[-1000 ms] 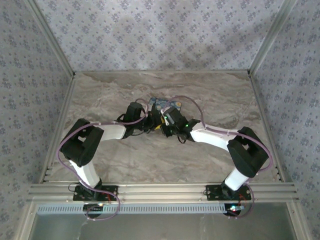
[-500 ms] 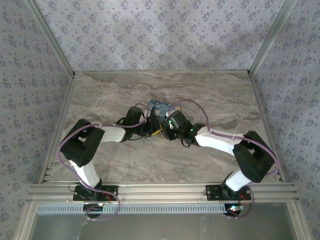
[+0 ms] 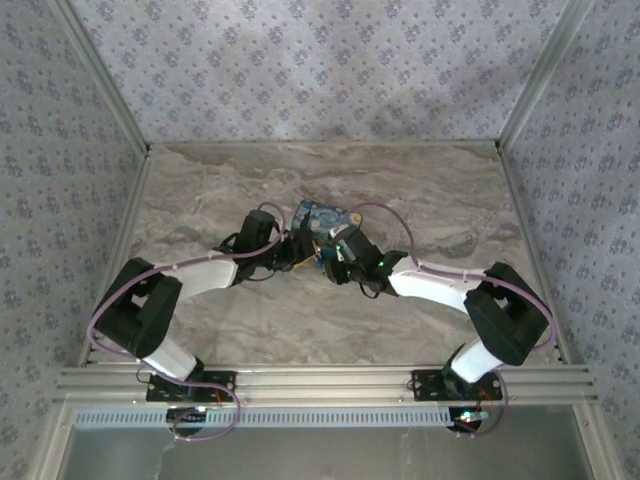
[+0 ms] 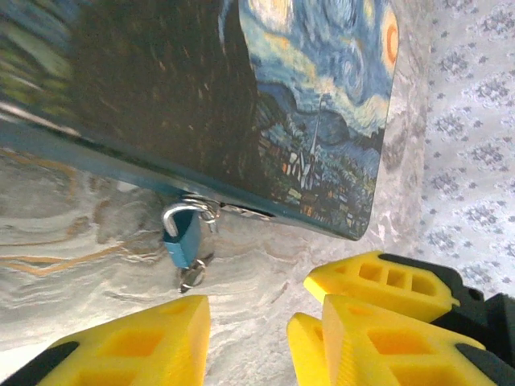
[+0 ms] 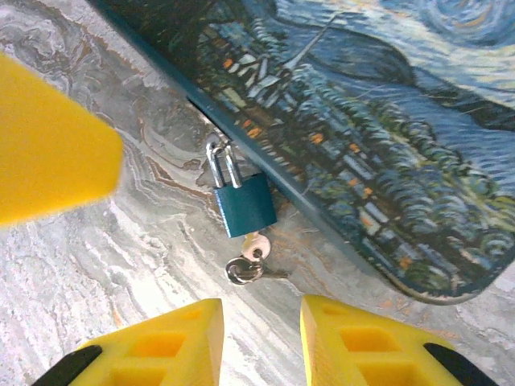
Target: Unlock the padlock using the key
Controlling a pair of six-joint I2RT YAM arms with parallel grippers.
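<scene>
Top external, tabletop: grey marble stretching between patterned walls.
Centre: box lying, padlock hanging, carrying key.
Left gripper, right gripper: both gaping open.

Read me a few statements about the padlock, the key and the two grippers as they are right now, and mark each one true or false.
1. The key sits in the bottom of the padlock. True.
2. The right gripper is shut on the key. False: its jaws stand open, short of the key, and hold nothing.
3. The padlock hangs at the edge of the painted box. True.
4. The padlock is red. False: it is blue-green.
5. The left gripper is open and holds nothing. True.
</scene>
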